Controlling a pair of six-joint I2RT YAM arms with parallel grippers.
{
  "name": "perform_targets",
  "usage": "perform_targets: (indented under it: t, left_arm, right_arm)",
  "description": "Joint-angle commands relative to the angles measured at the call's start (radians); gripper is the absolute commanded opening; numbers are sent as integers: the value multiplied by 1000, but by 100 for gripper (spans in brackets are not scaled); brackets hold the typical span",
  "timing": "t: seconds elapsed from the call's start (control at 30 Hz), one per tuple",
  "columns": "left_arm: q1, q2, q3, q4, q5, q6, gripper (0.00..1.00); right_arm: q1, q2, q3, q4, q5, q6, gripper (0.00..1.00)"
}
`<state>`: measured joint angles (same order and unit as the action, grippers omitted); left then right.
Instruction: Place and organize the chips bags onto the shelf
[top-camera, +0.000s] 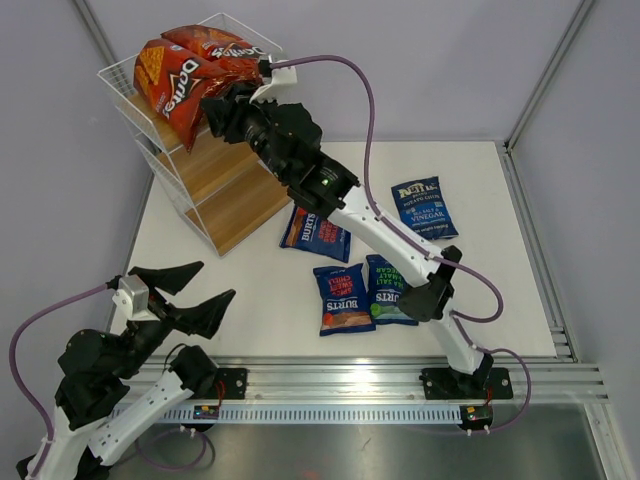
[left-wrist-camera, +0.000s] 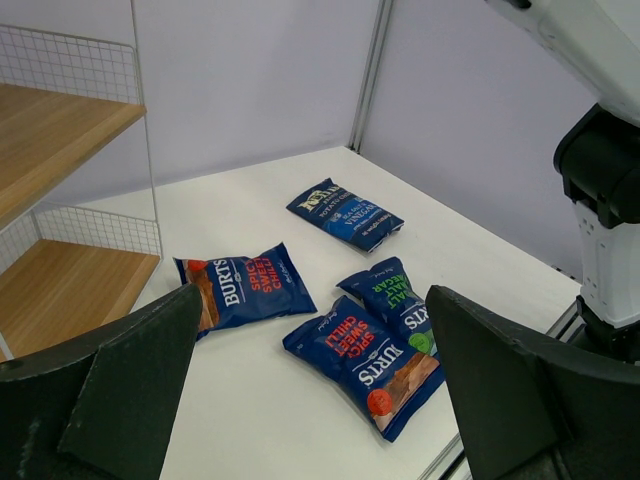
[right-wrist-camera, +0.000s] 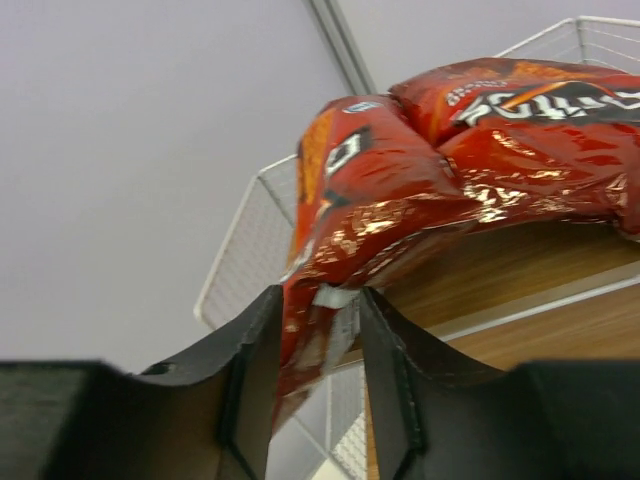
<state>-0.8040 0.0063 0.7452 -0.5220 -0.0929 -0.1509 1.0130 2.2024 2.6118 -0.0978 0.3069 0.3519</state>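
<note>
**Doritos up top, blue bags down on the desk**

So the front Doritos bag (top-camera: 178, 85) is on the top tier of the shelf (top-camera: 222, 165). Its long axis slants from the back-left corner to the front edge, and the lower end hangs out past the board. The back Doritos bag (top-camera: 215, 43) lies right behind it, touching, stretched along the rear wire. The "Doritos" logo is readable on both.

The right hand (right-wrist-camera: 320, 330) has a finger on each side of the front bag's crimped lower corner, but I can't tell if it's actually pinching. The left hand (top-camera: 212, 282) is spread wide with nothing in it, hovering over the near-left of the desk (top-camera: 250, 300), well apart from every bag.

The blue ones all lie flat:
- the Kettle bag (top-camera: 425, 207) is far right, "vinegar" legible
- the lone Burts bag (top-camera: 315, 232) is near the shelf's foot, long axis crosswise, "spicy sweet chilli"
- the chilli Burts bag (top-camera: 343, 298) and the green Burts bag (top-camera: 388, 290) touch side by side by the near edge, long axes running near-to-far

There's bare desk between the shelf and the near edge
</note>
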Motion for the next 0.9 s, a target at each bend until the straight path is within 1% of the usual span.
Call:
perform_targets:
  t: [0.0,0.1,0.17,0.37,0.5,0.67,0.77,0.87]
  left_arm:
    - [5,-161,2,33,19,-1,99]
    - [5,-163,2,33,19,1,99]
    - [5,-163,2,33,21,1,99]
    - [8,-163,3,34,22,2,99]
    - [9,-163,0,36,24,2,99]
    - [11,-163,-1,36,22,2,99]
    - [11,-163,-1,37,22,2,99]
    - [11,-163,-4,37,21,2,99]
  right_arm:
    - [-34,58,83,-37,-28,9,41]
    - [-39,89,120,-14,-77,4,33]
    - [-40,98,125,21,-100,12,30]
    - [-36,161,169,53,-144,51,27]
    - [-22,161,139,49,-88,27,28]
    - [-21,155,128,1,-20,-2,27]
    - [-16,125,105,-22,21,-24,33]
    - [-17,82,90,-46,75,-37,36]
